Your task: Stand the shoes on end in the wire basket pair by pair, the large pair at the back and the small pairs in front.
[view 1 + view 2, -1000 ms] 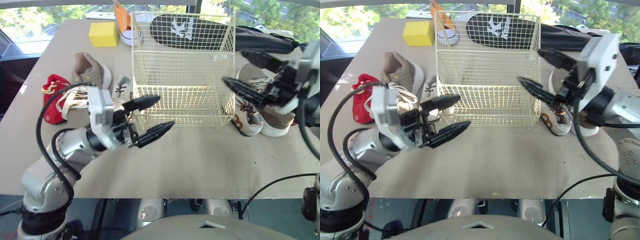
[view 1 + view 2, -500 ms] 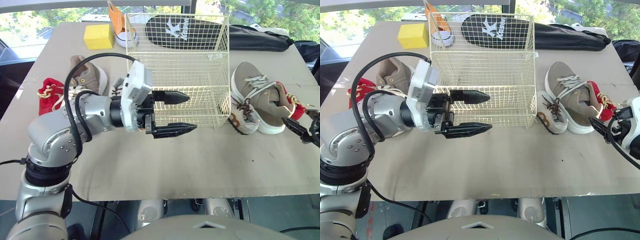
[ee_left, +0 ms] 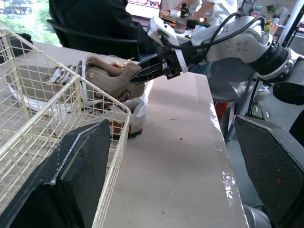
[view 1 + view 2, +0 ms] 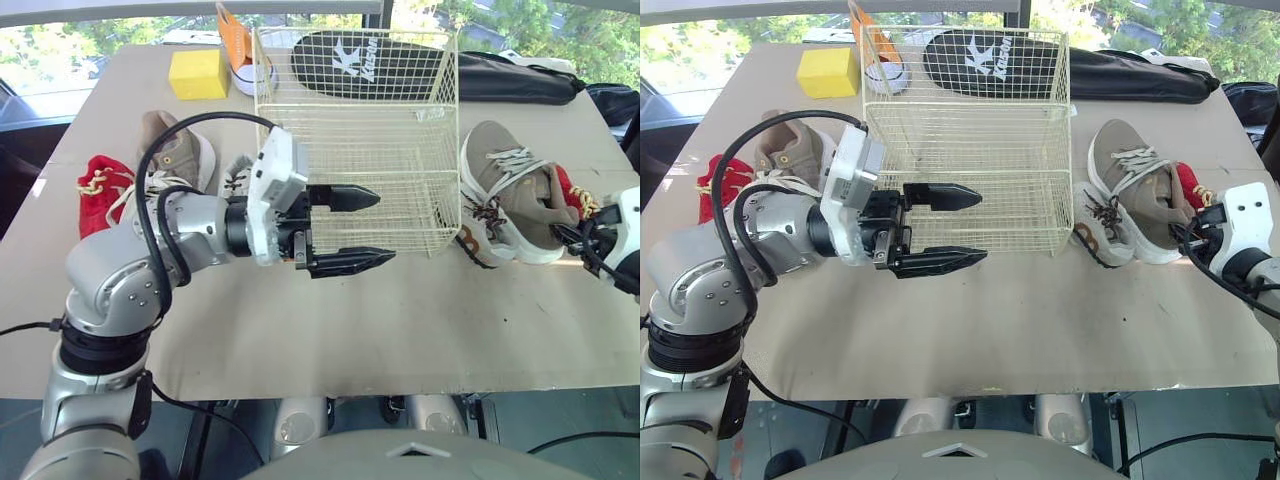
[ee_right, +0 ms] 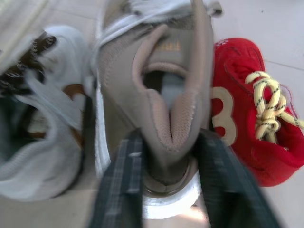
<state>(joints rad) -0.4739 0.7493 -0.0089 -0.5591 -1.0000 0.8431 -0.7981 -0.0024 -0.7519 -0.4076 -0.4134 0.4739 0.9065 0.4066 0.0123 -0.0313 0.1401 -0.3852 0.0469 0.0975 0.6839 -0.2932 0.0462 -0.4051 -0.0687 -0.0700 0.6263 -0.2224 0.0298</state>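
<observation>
A cream wire basket (image 4: 300, 140) stands in the middle of a tan table (image 4: 400, 320) with no shoe in it yet. Just to its right lies a large tan sneaker (image 4: 518, 195) on its sole, its long axis running from the toe at the far side to the heel at the near right, so the heel faces the right gripper (image 5: 171, 142). That gripper's two black fingers have the heel collar between them, one against each side, and appear to pinch it. A small white and brown sneaker (image 4: 480, 238) lies between the tan sneaker and the basket wall, and a red shoe (image 4: 568, 188) touches the tan sneaker's right side. The left gripper (image 4: 385, 228) hovers in front of the basket's near wall, jaws spread wide and holding nothing, pointing to the robot's right. The right arm is clearly the nearer one, and the basket lies to the left of the shoe, so the lift would likely carry it leftward over the rim
</observation>
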